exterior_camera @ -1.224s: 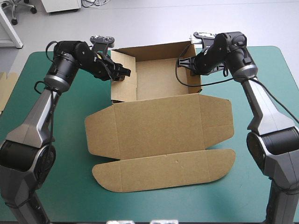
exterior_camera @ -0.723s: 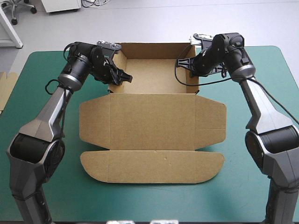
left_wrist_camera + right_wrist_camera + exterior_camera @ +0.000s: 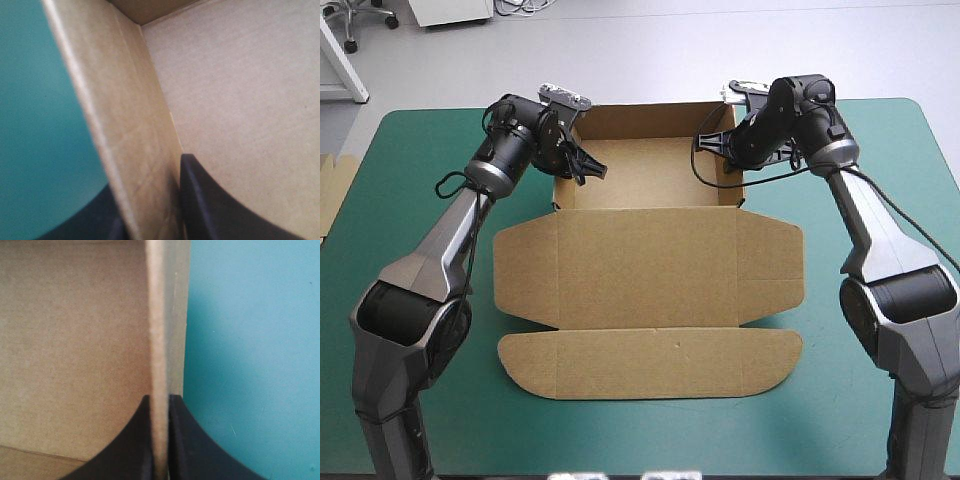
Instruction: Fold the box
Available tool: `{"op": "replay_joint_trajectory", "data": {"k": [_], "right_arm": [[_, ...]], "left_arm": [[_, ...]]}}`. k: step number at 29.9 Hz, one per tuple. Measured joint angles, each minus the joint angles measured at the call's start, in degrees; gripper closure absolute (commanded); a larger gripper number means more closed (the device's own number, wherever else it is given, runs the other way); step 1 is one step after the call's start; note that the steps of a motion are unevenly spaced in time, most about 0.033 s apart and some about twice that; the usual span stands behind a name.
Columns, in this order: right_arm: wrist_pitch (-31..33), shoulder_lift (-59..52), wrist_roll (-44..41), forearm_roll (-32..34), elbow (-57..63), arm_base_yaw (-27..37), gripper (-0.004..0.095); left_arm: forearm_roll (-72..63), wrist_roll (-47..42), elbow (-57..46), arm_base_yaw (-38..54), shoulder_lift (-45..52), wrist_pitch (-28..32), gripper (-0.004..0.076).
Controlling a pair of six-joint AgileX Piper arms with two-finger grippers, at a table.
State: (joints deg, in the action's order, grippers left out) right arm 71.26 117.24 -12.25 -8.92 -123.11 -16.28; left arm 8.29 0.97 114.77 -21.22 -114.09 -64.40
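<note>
The brown box point(image 3: 650, 250) lies mid-table as an open tray at the far side, its lid spread flat toward the front edge. My left gripper point(image 3: 570, 158) is closing on the tray's left wall point(image 3: 132, 125), one black finger point(image 3: 210, 200) inside the tray and the other outside over the teal-green cover. At the opposite side my right gripper point(image 3: 732, 150) is shut on the right wall point(image 3: 159, 340), the wall's edge pinched between its fingers point(image 3: 182, 440). The tray's walls stand upright.
A strip of more brown board point(image 3: 332, 190) shows at the table's left edge. Bare teal-green cover point(image 3: 880, 250) lies to the right and left of the box and along the front edge.
The box has swung from skewed to square with the table. My left gripper moved right and toward the far edge with the left wall; the right gripper stayed almost in place.
</note>
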Motion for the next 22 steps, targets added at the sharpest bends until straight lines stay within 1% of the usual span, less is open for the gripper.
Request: {"op": "replay_joint_trajectory", "data": {"k": [2,9,17,22], "right_arm": [[0.1,0.0,0.0,0.1,0.0,0.0,0.0919],[0.1,0.4,-0.4,0.2,0.1,0.0,0.0919],[0.1,0.6,-0.7,0.0,0.3,0.0,0.0919],[0.2,0.6,-0.2,1.3,0.3,0.0,0.0917]], "left_arm": [[0.9,-0.4,0.1,-0.8,-0.2,0.1,0.0736],[2.2,-2.7,0.4,-1.3,-1.3,0.3,0.0734],[2.6,-3.2,0.5,-1.3,-1.8,0.0,0.0734],[1.0,-4.2,0.5,-1.3,-3.3,0.0,0.0734]]}}
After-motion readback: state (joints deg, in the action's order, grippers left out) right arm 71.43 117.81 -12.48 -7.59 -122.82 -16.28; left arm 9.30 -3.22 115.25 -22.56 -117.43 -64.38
